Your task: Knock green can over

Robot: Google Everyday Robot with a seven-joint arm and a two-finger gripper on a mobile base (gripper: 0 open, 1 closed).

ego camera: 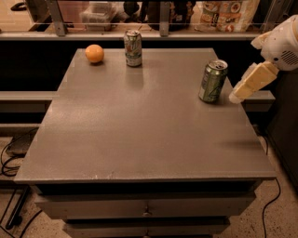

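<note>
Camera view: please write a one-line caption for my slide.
The robot hand hovers close beside the upright green can near the table edge.

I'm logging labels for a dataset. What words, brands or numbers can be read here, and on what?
No text can be read with certainty.
green can: pale markings, too blurred to read.
white-and-silver can: green and red print, illegible.
packages behind the table: printed, unreadable.
orange: no text.
end effector, just right of the green can at the table's right edge: no label visible.
</note>
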